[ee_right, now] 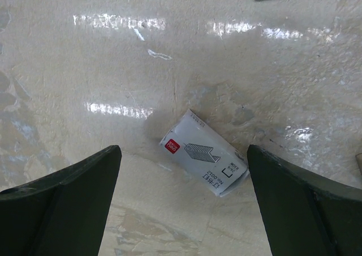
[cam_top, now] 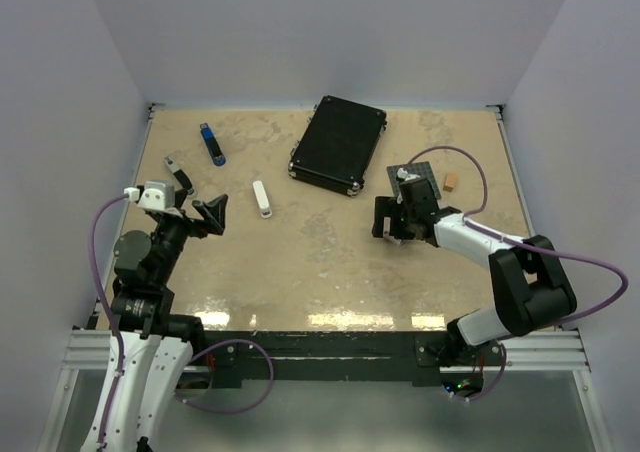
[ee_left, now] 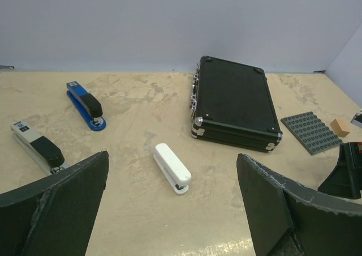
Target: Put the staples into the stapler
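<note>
Spanning most of the top view, the table point(cam_top: 300, 282) is carrying every item. The black case point(cam_top: 338, 144) is lying shut at upper centre of that view.

The left gripper point(cam_top: 207, 214) is hanging at the left of the top view, its jaws spread wide and holding nothing. The right gripper point(ee_right: 184, 149) is hovering right of centre, also spread wide and empty.

Three staplers are lying in the left half of the top view, well apart from the right gripper: the blue stapler point(ee_left: 85, 106), the grey-and-black stapler point(ee_left: 37, 145) and the white stapler point(ee_left: 172, 168). Which one is being loaded cannot be told.

The staples point(ee_right: 203, 160), a small white printed carton, are lying flat and skewed at lower centre of the right wrist view. They are sitting between the two fingers and touching neither.

Handling, as a judgement:
- The carton is looking light and thin-walled, so it is likely crushing under hard clamping.
- It is likely sliding on the glossy surface if nudged.
- Taking hold across its two long edges is advisable, turning the wrist to match the skew and closing gently.
</note>
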